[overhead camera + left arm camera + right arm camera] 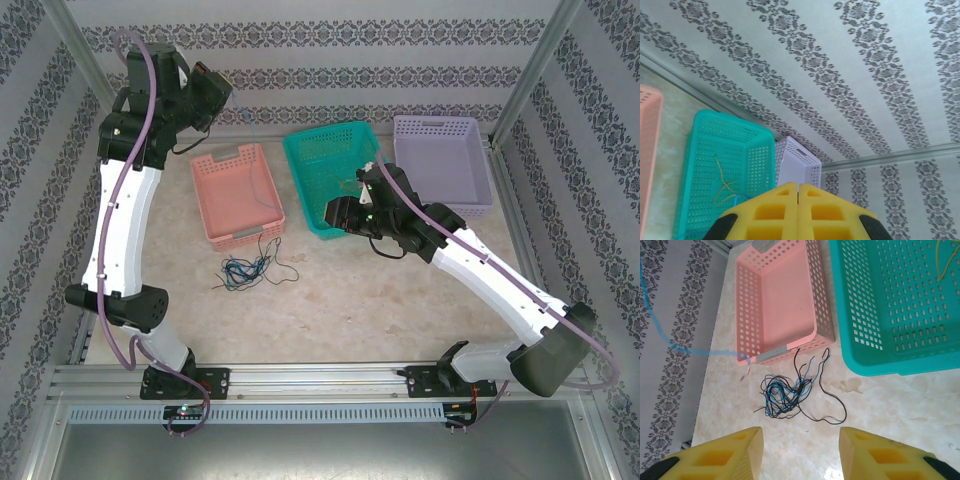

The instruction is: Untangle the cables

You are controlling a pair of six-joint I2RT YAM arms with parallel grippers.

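Observation:
The cables lie as a black and blue tangle (248,268) on the table in front of the pink basket (238,195); in the right wrist view the tangle (785,392) has one long black loop trailing to the right. My right gripper (801,445) hovers open above and just short of the tangle, near the teal basket's front corner (335,215). My left gripper (798,192) is raised at the back left (215,85), shut. A blue cable (740,196) comes out from behind its finger and hangs away, showing as a blurred blue strand (670,342) reaching down to the pink basket's corner.
The teal basket (700,150) holds a yellowish cable (722,185). The purple basket (440,165) stands at the back right, close behind my right arm. Marbled tabletop stretches in front of the tangle towards the arm bases. Patterned walls close in on three sides.

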